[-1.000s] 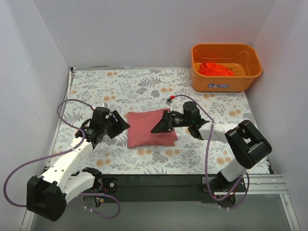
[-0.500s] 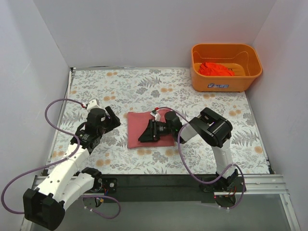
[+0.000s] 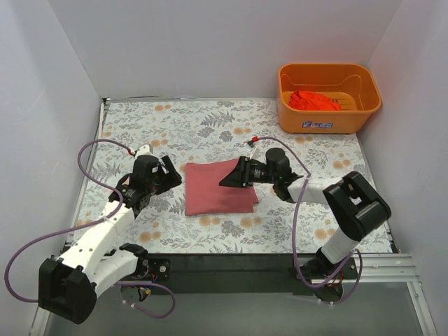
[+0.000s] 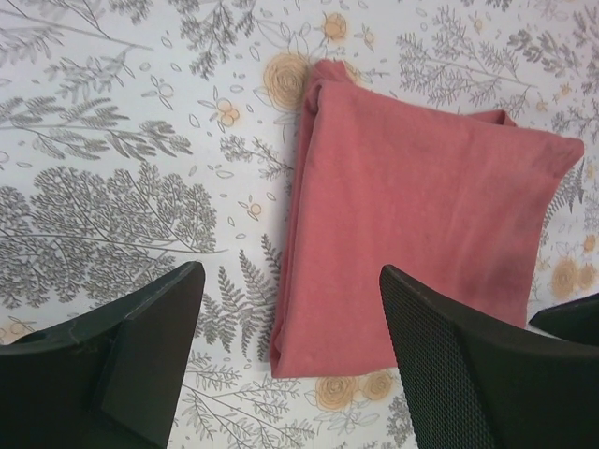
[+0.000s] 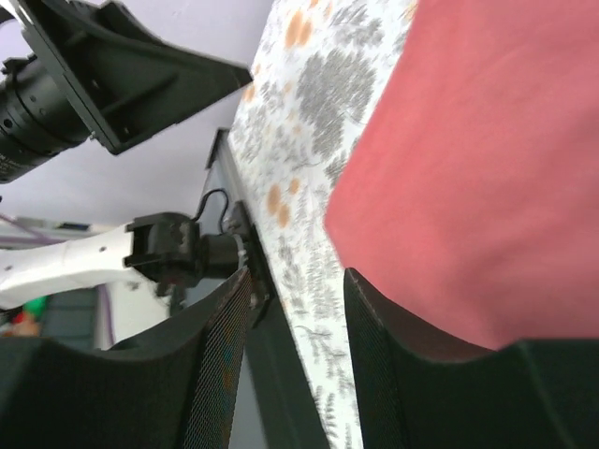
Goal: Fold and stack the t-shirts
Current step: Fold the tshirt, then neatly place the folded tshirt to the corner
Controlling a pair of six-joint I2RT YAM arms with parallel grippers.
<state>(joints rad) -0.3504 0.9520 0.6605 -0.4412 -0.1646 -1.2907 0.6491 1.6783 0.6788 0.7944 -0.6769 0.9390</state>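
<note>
Where the arms reach out from the near edge, the left gripper (image 3: pixel 174 176) is held spread and empty just left of the folded pink-red t-shirt (image 3: pixel 210 196), which is laid flat on the flowered table (image 3: pixel 175 126). The right gripper (image 3: pixel 228 180) is likewise parted over the shirt's right edge, with nothing pinched. Farther back right, the orange-red t-shirt (image 3: pixel 315 100) is bunched inside the orange basket (image 3: pixel 329 68).

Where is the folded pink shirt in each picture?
Top external: the pink shirt lies in the middle of the table.
Left wrist: right of centre.
Right wrist: it fills the right side.
Shared landmark: the flowered table cover under it.
</note>
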